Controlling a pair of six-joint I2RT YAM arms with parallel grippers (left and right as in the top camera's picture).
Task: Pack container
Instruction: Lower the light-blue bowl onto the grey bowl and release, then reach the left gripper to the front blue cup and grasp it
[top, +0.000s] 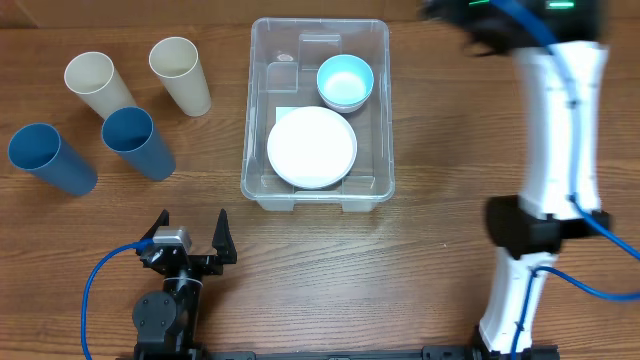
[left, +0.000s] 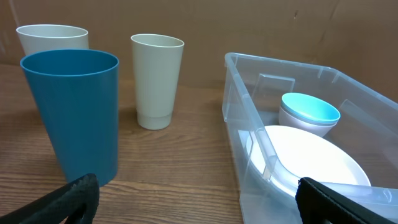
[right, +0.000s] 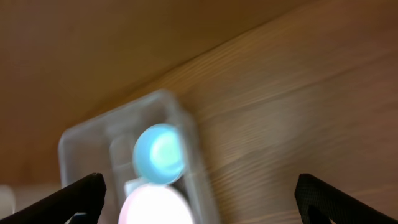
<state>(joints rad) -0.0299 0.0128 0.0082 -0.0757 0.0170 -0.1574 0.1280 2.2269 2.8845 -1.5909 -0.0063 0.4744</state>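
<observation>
The clear container (top: 380, 100) stands at the table's middle back. It holds a white plate (top: 312, 147) and a light blue bowl (top: 345, 81). Two cream cups (top: 97, 84) (top: 179, 73) and two blue cups (top: 137, 141) (top: 50, 158) stand to its left. My left gripper (top: 190, 238) is open and empty near the front edge, below the cups. In the left wrist view the container (left: 239, 118), a blue cup (left: 74, 112) and a cream cup (left: 157, 79) lie ahead. My right gripper (right: 199, 199) is open and empty, high over the table right of the container (right: 81, 143); that view is blurred.
The right arm's white links (top: 555, 150) stretch along the table's right side. A blue cable (top: 100, 275) loops by the left arm's base. Bare wood lies between the left gripper and the container.
</observation>
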